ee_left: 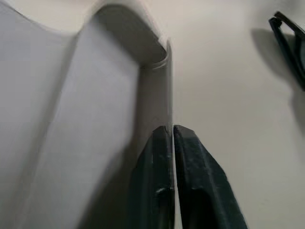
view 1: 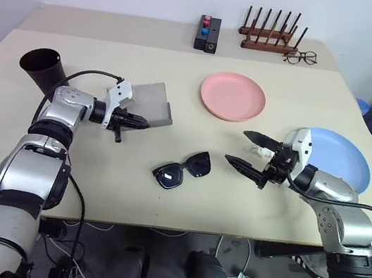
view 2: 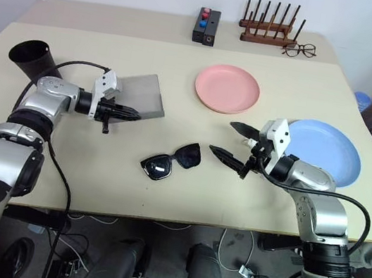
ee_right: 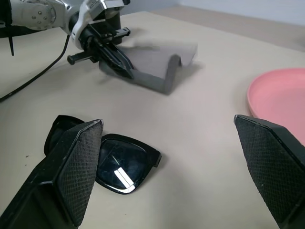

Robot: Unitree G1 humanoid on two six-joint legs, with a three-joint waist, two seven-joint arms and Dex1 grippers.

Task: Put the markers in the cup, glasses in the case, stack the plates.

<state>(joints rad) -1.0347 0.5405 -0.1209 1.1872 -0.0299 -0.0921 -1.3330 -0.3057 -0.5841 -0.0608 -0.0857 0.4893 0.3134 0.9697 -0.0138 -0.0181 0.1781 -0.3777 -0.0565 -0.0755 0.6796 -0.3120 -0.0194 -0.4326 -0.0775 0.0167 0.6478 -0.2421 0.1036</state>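
The grey case [view 1: 152, 99] lies left of the table's middle. My left gripper [view 1: 144, 124] is shut on the thin edge of the case [ee_left: 162, 86] at its near side. Black sunglasses [view 1: 182, 169] lie lenses-up near the front middle. My right gripper [view 1: 243, 149] stands open just to their right, nothing between its fingers [ee_right: 78, 167]. A small white piece, perhaps a marker [view 1: 261, 150], peeks out behind that gripper. The black cup [view 1: 42, 66] stands upright at the far left, behind my left arm. The pink plate [view 1: 233, 95] and the blue plate [view 1: 343, 158] lie apart.
At the back stand a black box with red and blue buttons [view 1: 207, 33] and a wooden rack [view 1: 269, 35]. Wire-framed spectacles [view 1: 300, 57] lie beside the rack. The blue plate sits close to the table's right edge.
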